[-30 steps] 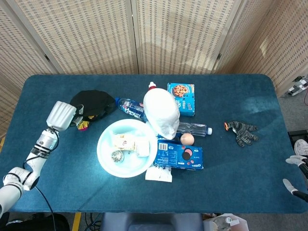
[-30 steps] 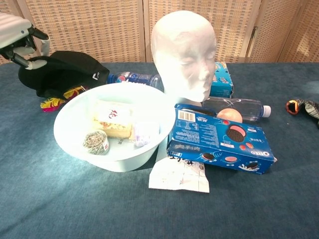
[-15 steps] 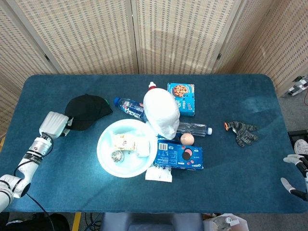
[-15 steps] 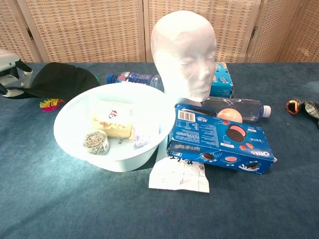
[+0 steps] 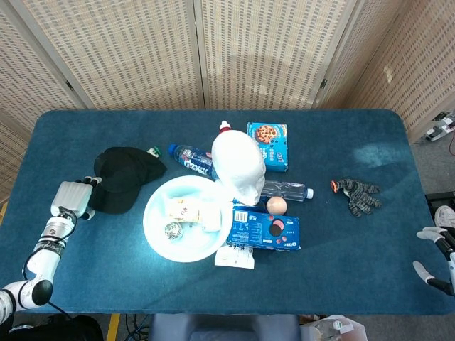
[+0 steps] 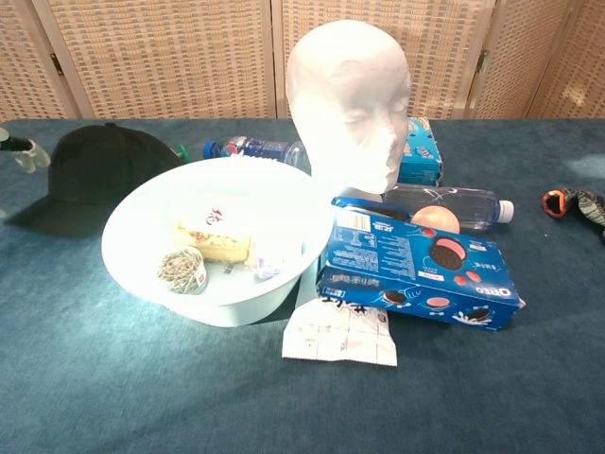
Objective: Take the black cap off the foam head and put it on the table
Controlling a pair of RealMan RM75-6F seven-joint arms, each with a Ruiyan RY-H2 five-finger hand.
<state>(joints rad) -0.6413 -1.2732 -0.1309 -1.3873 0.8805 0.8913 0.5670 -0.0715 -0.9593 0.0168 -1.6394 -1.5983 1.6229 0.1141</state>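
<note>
- The black cap (image 5: 122,177) lay flat on the tabletop (image 5: 355,128), left of the white bowl (image 5: 183,222) and well apart from the foam head (image 5: 239,169), which stood bare.
- Judged from that, the task looked essentially complete: cap off and set down, with only clearing the arm away possibly left.
- The left hand (image 5: 70,199) sat just beside the cap's brim; whether it was touching the brim or was free of it could not be told, nor how its fingers lay.
- The right hand (image 5: 435,257) hung at the tabletop's far right edge, fingers apart and holding nothing.
- Readable writing: "OREO" on the blue biscuit box (image 6: 416,272). The bottle (image 6: 253,148) label and the other blue box (image 5: 269,145) were too small to read.
</note>
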